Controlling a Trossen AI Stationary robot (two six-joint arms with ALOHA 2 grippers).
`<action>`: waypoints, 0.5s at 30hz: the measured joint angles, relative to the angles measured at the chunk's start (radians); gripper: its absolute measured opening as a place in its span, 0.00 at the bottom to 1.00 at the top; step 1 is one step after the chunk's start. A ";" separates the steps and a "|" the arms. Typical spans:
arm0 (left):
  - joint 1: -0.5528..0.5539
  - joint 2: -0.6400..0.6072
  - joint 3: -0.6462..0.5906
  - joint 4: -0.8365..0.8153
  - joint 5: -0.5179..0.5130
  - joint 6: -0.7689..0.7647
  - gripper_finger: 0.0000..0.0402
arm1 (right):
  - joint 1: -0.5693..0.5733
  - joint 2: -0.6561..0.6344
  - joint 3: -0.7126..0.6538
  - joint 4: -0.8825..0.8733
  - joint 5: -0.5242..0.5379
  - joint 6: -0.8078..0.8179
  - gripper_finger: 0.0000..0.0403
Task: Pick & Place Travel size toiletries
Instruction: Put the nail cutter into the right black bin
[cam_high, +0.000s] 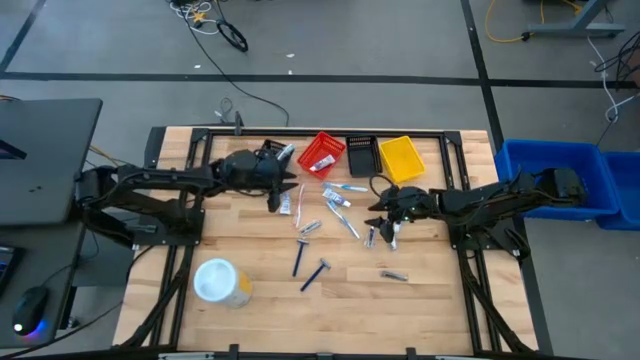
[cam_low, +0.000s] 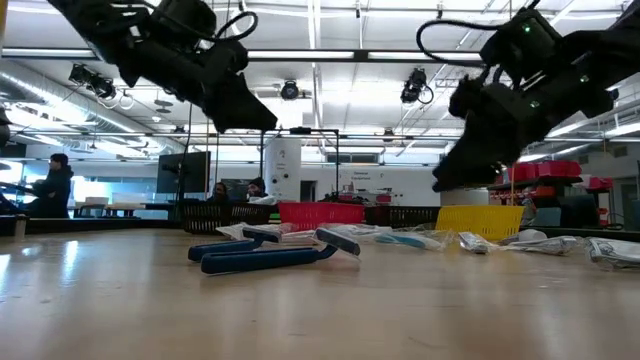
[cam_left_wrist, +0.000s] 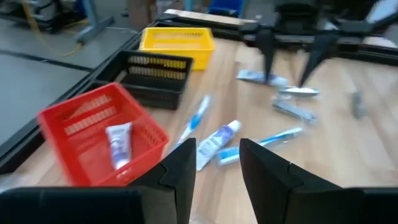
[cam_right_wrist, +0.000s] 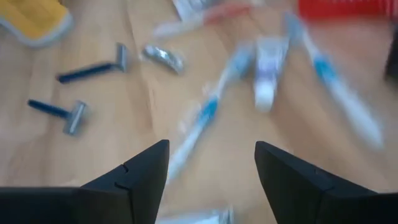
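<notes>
Tube inside red basket

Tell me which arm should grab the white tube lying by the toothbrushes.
Left, probably. The left gripper is open and the white tube lies just beyond its fingers, near the red basket. The right gripper, also open, faces it from no farther off.

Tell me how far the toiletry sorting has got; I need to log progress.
Early on. Done: one small tube lies in the red basket. In hand: nothing; the left gripper and right gripper both hang open and empty above the table. Left: two blue razors, toothbrushes, another tube and sachets lie loose on the wood; the yellow basket looks empty.
</notes>
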 joint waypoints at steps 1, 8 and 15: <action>-0.006 0.000 -0.006 0.002 -0.021 -0.002 0.32 | 0.007 0.000 0.001 -0.025 -0.006 0.048 0.61; -0.024 0.000 -0.014 0.006 -0.074 -0.038 0.32 | 0.063 -0.001 0.059 -0.230 -0.109 0.369 0.56; -0.024 0.000 -0.014 0.005 -0.093 -0.037 0.32 | 0.102 -0.001 0.207 -0.615 -0.140 0.398 0.51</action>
